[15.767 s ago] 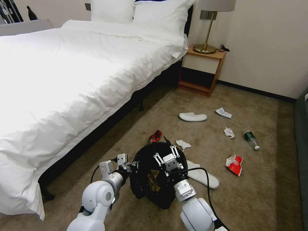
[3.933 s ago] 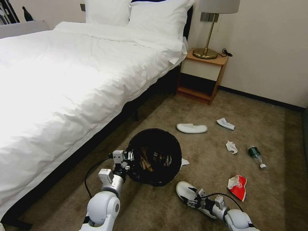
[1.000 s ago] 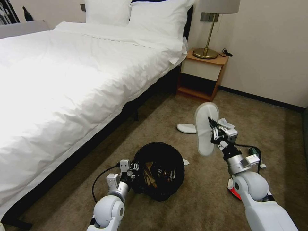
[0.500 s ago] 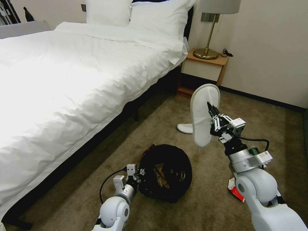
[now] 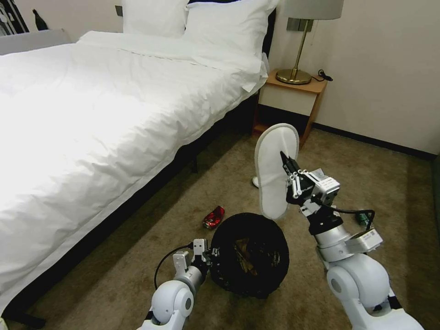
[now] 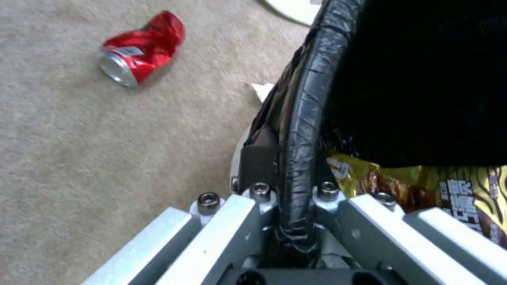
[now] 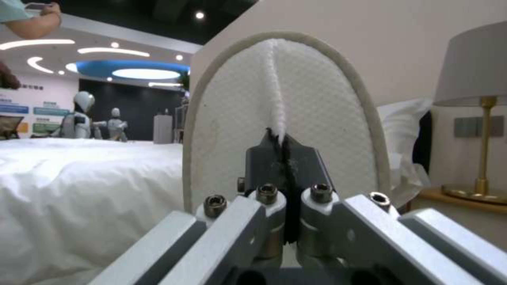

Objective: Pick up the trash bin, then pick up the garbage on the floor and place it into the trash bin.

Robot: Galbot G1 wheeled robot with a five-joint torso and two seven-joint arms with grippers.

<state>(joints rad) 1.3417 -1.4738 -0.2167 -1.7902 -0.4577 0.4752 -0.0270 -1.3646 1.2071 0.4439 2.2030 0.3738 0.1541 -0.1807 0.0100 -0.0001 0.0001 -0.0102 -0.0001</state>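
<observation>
The trash bin (image 5: 250,256) is low in front of the robot, beside the bed (image 5: 91,114), tilted so its mouth faces the head camera. The left gripper (image 5: 207,256) holds it at the rim, its jaws closed tight on the black edge; the left wrist view shows this rim (image 6: 301,130) pinched between them. Inside, that view shows a yellow-brown snack packet (image 6: 449,190), which from the head is hard to make out.

Above the bin's far edge, the right gripper (image 5: 288,172) holds a white slipper (image 5: 274,169) upright, its jaws shut on the fabric. A second slipper (image 5: 255,182) is almost hidden behind it.

A crushed red can (image 5: 214,217) lies on the carpet just beside the bin. A green bottle (image 5: 362,217) is partly covered by the right arm.
</observation>
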